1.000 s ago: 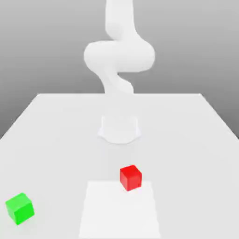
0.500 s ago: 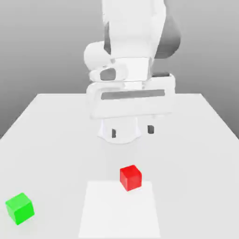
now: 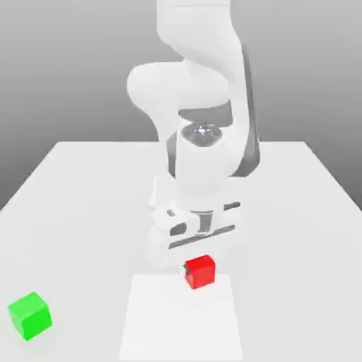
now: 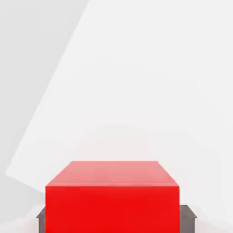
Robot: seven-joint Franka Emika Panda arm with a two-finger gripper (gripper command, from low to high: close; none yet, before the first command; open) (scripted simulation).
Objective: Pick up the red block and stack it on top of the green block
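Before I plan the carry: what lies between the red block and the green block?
Nothing. In the exterior view, only bare white table lies between the red block and the green block.

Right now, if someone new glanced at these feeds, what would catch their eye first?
The white arm bent low over the table, its gripper shut on the red block at the far edge of the paler square patch. In the hand view that red block looms close, with dark fingers at its sides. Next, the green block, alone at the exterior view's near left corner, well apart from the red one.
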